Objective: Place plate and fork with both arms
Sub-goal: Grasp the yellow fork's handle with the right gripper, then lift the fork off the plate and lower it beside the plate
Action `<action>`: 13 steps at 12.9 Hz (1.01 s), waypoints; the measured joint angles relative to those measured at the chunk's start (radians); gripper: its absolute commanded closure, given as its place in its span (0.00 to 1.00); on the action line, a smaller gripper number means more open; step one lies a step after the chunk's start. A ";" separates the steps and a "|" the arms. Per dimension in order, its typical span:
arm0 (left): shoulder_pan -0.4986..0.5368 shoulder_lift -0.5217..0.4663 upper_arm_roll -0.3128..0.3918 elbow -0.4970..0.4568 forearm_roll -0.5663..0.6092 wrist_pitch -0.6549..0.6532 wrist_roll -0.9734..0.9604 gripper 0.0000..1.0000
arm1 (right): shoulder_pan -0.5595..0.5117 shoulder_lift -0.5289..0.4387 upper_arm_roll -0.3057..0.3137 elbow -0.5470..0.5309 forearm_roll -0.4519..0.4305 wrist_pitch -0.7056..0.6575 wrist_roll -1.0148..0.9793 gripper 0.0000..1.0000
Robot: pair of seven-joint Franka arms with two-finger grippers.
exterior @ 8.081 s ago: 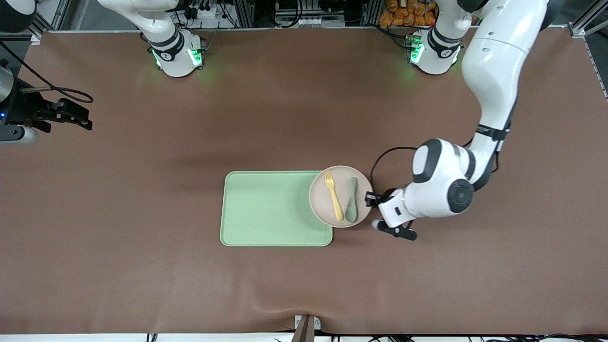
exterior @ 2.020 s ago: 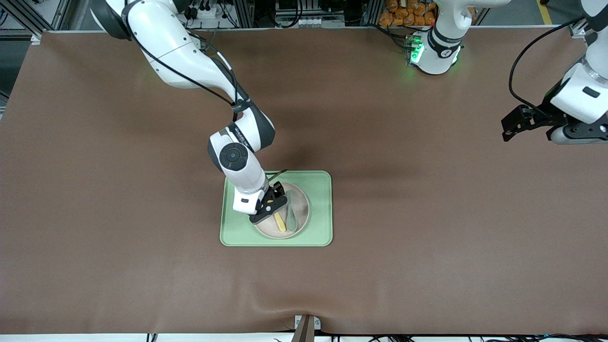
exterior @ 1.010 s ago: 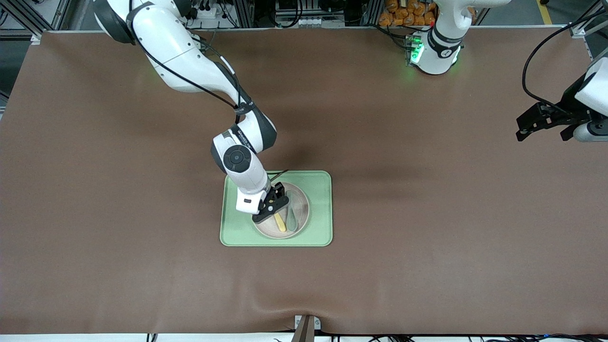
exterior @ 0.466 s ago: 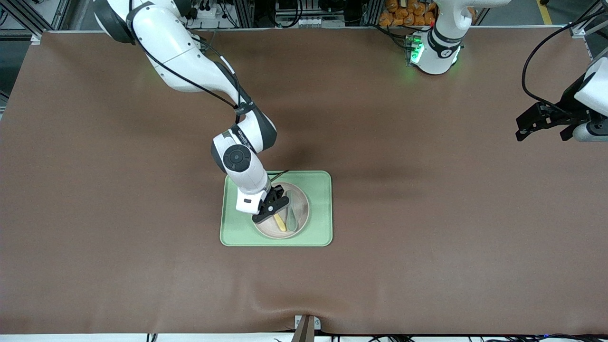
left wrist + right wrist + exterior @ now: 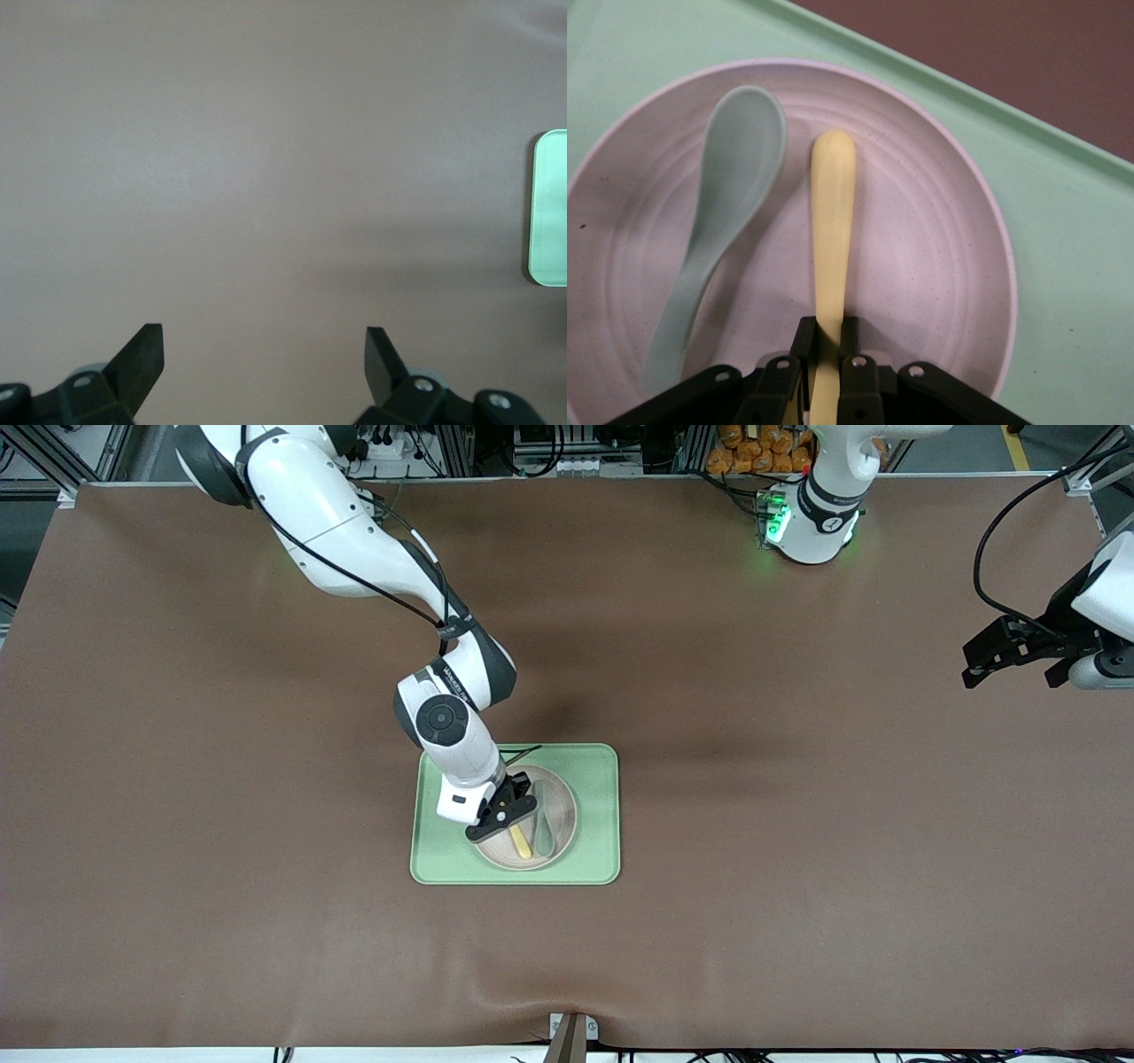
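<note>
The cream plate [image 5: 567, 815] lies on the pale-green tray [image 5: 595, 815]. The pale-yellow fork [image 5: 523, 843] and a grey-green spoon [image 5: 542, 834] lie side by side in the plate. My right gripper [image 5: 505, 813] is down in the plate, shut on the fork. In the right wrist view its fingers [image 5: 806, 341] clamp the fork [image 5: 833, 212] near its head end, which is hidden, with the spoon [image 5: 722, 248] beside it on the plate [image 5: 939, 266]. My left gripper [image 5: 1005, 657] waits open and empty over bare table at the left arm's end; it also shows in the left wrist view [image 5: 263, 354].
The brown mat [image 5: 797, 824] covers the table around the tray. The tray shows round the plate in the right wrist view [image 5: 1063, 230], and one edge of it shows in the left wrist view [image 5: 549, 208].
The plate, earlier half off the tray with my left gripper at its rim, now sits on the tray. The left arm has withdrawn. The right gripper has come across and down onto the fork.
</note>
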 measured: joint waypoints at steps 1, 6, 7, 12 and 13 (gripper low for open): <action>0.000 0.000 -0.002 0.001 0.000 -0.011 0.000 0.00 | 0.000 -0.001 0.000 0.004 0.000 -0.011 0.022 1.00; 0.002 -0.003 -0.002 0.006 0.000 -0.084 0.001 0.00 | 0.000 -0.025 0.000 0.025 0.023 -0.063 0.104 1.00; 0.003 -0.003 -0.002 0.006 0.000 -0.085 0.001 0.00 | 0.000 -0.031 0.000 0.025 0.045 -0.064 0.115 1.00; 0.004 -0.003 -0.002 0.009 0.000 -0.086 0.001 0.00 | -0.015 -0.089 -0.004 0.030 0.136 -0.103 0.171 1.00; 0.004 -0.003 -0.002 0.011 0.000 -0.086 0.001 0.00 | -0.029 -0.107 -0.005 0.030 0.146 -0.131 0.174 1.00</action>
